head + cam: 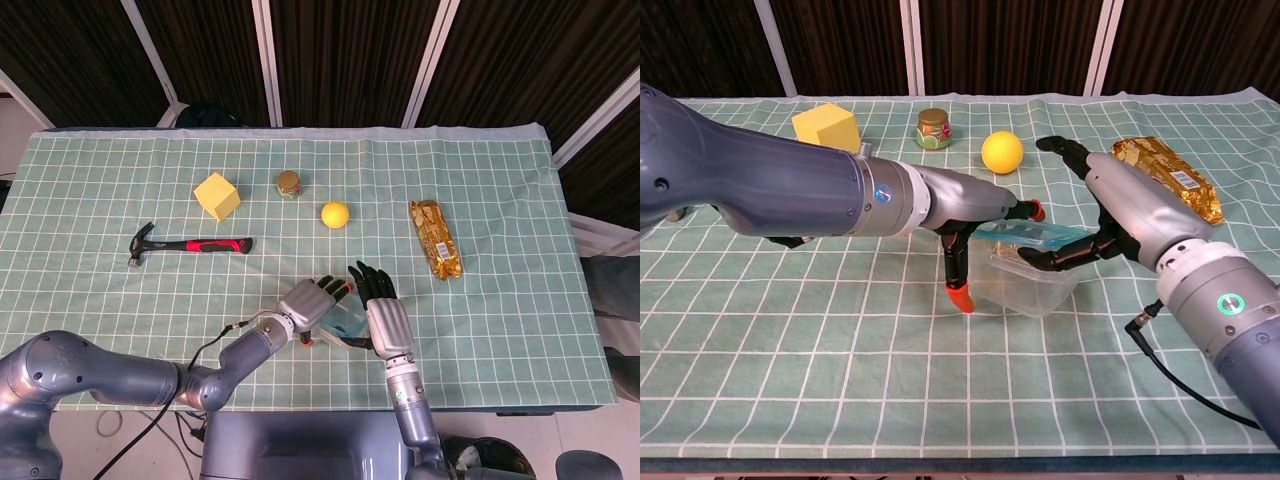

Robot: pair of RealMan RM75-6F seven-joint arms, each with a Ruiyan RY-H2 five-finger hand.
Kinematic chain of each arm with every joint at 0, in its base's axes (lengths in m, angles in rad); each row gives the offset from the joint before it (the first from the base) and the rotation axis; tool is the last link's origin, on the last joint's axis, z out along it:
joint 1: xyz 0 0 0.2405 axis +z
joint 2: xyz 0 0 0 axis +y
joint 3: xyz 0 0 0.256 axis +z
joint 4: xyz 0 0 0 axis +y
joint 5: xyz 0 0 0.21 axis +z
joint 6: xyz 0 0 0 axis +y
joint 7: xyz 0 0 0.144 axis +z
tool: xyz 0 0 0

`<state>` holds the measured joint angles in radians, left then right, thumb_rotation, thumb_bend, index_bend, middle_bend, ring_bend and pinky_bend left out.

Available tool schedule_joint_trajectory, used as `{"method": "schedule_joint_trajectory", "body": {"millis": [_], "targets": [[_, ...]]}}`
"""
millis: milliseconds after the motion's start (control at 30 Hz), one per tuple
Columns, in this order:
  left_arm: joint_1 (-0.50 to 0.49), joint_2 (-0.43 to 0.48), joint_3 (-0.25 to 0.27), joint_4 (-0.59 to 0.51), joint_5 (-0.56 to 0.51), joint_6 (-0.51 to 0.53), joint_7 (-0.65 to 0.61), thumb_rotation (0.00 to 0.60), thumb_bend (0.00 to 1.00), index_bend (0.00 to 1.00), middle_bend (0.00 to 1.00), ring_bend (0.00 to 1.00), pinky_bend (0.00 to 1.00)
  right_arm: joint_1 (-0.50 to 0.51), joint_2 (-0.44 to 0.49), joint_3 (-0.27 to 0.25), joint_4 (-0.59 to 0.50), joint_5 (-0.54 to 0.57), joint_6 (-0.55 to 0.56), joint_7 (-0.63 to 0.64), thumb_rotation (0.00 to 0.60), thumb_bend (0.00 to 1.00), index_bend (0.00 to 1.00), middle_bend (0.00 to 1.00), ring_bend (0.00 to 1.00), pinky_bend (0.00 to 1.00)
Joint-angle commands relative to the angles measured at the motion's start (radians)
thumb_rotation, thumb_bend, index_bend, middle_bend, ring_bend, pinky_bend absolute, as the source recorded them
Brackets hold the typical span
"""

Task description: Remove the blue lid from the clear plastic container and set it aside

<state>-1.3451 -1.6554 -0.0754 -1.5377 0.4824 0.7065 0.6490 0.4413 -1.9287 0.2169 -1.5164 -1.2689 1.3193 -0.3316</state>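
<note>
The clear plastic container (1025, 285) stands near the table's front middle and shows between the two hands as the container (345, 326). The blue lid (1032, 234) is off its rim and hangs tilted just above it. My open right hand (1110, 215) props up the lid's right side with its thumb, fingers clear of it; from above, most of it shows between the two hands. My left hand (962, 235) grips the container's left side, thumb low at the front corner and a finger reaching over the back edge; it shows again as the left hand (308, 303).
Behind the hands lie a yellow ball (1002, 151), a small jar (932, 128) and a yellow cube (827, 125). A gold snack pack (1165, 180) sits to the right. A red-handled hammer (190, 244) lies at the left. A cable (1185, 385) trails from my right wrist.
</note>
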Motion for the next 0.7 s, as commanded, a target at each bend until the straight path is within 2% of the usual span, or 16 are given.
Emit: {"method": "schedule_joint_trajectory", "body": {"millis": [33,167,200,367,533,700], "targets": [[-0.007,0.004,0.005,-0.004,-0.001,0.007,0.001,0.6,0.0,0.0,0.0,0.0,0.19,0.0,0.001,0.0,-0.001,-0.002,0.001,0.0,0.6,0.32,0.02,0.0,0.0,0.0],[-0.01,0.01,-0.001,-0.012,0.001,0.02,-0.007,0.6,0.0,0.0,0.0,0.0,0.16,-0.003,0.008,-0.003,0.0,-0.005,0.001,0.007,0.6,0.35,0.25,0.0,0.0,0.0],[-0.007,0.008,-0.002,-0.013,0.005,0.026,-0.012,0.6,0.0,0.0,0.0,0.0,0.16,-0.005,0.01,-0.003,0.0,-0.002,0.001,0.009,0.6,0.39,0.3,0.0,0.0,0.0],[0.005,0.007,-0.009,-0.028,0.024,0.056,-0.032,0.6,0.0,0.0,0.0,0.0,0.13,-0.011,0.02,-0.006,-0.004,0.007,-0.005,0.016,0.6,0.58,0.45,0.0,0.0,0.0],[0.023,0.015,-0.01,-0.043,0.054,0.082,-0.051,0.6,0.0,0.0,0.0,0.0,0.13,-0.017,0.03,-0.012,-0.009,0.008,-0.006,0.021,0.6,0.73,0.53,0.0,0.0,0.0],[0.041,0.036,-0.003,-0.06,0.084,0.108,-0.059,0.6,0.0,0.0,0.0,0.0,0.13,-0.025,0.042,-0.016,-0.015,0.008,-0.001,0.022,0.6,0.78,0.55,0.0,0.0,0.0]]}}
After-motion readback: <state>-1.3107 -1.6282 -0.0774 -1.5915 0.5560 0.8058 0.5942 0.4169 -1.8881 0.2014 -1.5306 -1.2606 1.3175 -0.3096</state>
